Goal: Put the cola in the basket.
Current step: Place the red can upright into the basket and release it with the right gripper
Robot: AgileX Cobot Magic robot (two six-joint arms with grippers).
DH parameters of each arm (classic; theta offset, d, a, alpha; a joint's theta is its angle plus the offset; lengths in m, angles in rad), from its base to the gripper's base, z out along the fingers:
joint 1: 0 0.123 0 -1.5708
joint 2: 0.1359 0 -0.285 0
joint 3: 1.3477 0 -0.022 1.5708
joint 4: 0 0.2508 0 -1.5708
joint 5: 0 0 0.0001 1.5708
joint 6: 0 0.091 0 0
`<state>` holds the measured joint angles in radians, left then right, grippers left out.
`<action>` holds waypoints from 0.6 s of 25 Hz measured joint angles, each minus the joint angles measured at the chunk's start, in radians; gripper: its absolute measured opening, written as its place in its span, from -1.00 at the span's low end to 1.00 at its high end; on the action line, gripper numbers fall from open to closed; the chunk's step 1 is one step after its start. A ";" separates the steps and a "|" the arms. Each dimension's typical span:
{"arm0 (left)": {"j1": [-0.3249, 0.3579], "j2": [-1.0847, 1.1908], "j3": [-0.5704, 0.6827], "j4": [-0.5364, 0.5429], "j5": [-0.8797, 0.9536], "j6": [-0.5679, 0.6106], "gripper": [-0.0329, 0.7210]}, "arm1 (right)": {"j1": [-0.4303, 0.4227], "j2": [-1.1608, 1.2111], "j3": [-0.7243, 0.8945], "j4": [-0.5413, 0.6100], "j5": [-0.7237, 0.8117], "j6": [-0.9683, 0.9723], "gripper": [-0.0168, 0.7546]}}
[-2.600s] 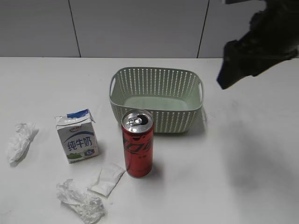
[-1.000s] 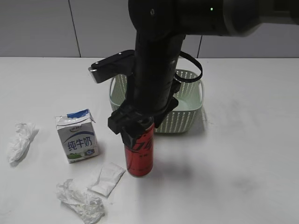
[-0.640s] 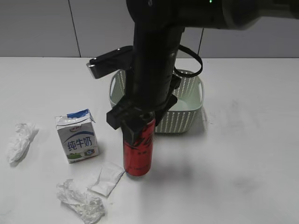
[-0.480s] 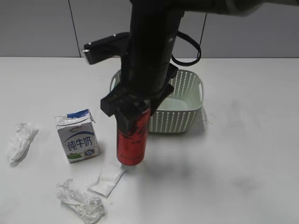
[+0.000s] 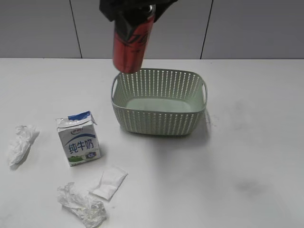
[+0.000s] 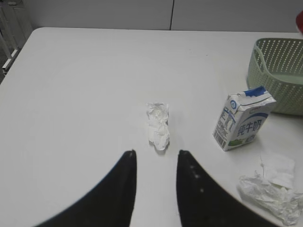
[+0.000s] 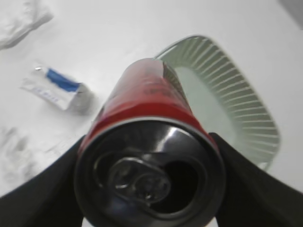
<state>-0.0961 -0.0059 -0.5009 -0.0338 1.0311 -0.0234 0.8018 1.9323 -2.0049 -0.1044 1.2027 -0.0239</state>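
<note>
The cola (image 5: 131, 42), a slim red can, hangs high in the air above the far left rim of the basket (image 5: 159, 121). My right gripper (image 5: 134, 8) is shut on its top at the upper edge of the exterior view. In the right wrist view the cola (image 7: 147, 104) fills the middle between my right gripper's two dark fingers (image 7: 149, 182), with the basket (image 7: 246, 123) below to the right. The basket is empty. My left gripper (image 6: 155, 153) is open and empty over the table, and the basket's corner (image 6: 265, 71) shows at its far right.
A white-and-blue milk carton (image 5: 79, 137) stands left of the basket. Crumpled white paper lies at the left (image 5: 20, 142) and front left (image 5: 83, 203), with a flat white packet (image 5: 110, 182) beside it. In the left wrist view, a paper wad (image 6: 157, 125) lies ahead of the fingers.
My right gripper closed on the cola where it stood in front of the basket and lifted it up and back, to high above the basket's far left rim.
</note>
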 joint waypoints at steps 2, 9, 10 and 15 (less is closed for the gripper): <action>0.000 0.000 0.000 0.000 0.000 0.000 -0.34 | -0.023 0.000 -0.009 -0.058 0.001 0.000 0.35; 0.000 0.000 0.000 0.000 0.000 0.000 -0.34 | -0.190 0.069 -0.011 -0.037 0.004 -0.033 0.35; 0.000 0.000 0.000 0.000 0.000 0.000 -0.34 | -0.205 0.087 -0.011 -0.033 0.004 -0.035 0.35; 0.000 0.000 0.000 0.000 0.000 0.000 -0.34 | -0.216 0.183 -0.011 -0.008 0.001 -0.043 0.35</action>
<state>-0.0961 -0.0059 -0.5009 -0.0338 1.0311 -0.0234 0.5859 2.1148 -2.0163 -0.1121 1.2038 -0.0665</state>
